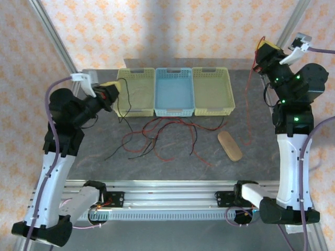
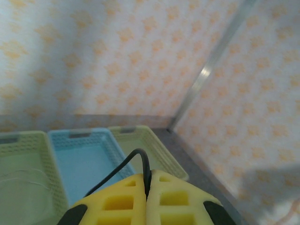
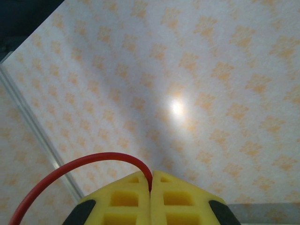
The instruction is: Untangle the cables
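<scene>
Tangled cables [image 1: 167, 133] lie on the surface [image 1: 261, 157] before the blue basket [image 1: 174, 99], with a wooden block [image 1: 230, 145] to its front right. The left claw [image 2: 147, 187], raised left of it, pinches 1 black cable [image 2: 140, 151]. The right claw [image 3: 151, 185], raised right of it, pinches 1 red cable [image 3: 103, 157].

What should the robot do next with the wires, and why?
Probably open the left tool and let its cable drop. It is shut on a black cable that hangs down toward the tangle on the table; the right tool is shut on a red cable.
</scene>
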Controlling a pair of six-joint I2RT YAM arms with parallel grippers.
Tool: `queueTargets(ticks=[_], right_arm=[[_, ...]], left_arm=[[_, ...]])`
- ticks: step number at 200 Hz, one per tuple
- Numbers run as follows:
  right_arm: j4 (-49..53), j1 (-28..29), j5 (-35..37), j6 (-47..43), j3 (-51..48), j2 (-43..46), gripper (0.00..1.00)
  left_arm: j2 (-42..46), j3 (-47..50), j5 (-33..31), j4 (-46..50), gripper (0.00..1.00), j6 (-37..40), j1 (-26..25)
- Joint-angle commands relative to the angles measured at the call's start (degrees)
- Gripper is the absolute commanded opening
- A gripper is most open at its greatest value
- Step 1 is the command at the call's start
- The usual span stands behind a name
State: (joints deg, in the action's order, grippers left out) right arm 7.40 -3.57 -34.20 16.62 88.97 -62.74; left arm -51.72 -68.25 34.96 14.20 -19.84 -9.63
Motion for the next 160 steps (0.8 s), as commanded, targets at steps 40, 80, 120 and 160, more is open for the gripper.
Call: queueTargets(ticks=[40,80,120,160], right_arm=[[0.0,2.8,-3.9,-3.0,0.6,-0.3,0.00],[3.5,2.9,-2.8,-4.7,2.0,0.4,0.00],[3.8,2.9,-3.3,-3.9,-0.2,0.5,0.00],[3.9,2.8,-1.3,-2.9,-0.6,0.0,0.00]], left_arm=[[-9.8,5.2,-14.9,-9.4,0.00,0.8,-24.8],[-18.0,6.1,-16.1,-12.5,0.00,2.4,-31.6],[-27.4,6.6,-20.9,-15.3,0.00,-0.8,-34.6],[-34.0,4.7,-20.7,-18.0,0.40,-2.7,-34.8]])
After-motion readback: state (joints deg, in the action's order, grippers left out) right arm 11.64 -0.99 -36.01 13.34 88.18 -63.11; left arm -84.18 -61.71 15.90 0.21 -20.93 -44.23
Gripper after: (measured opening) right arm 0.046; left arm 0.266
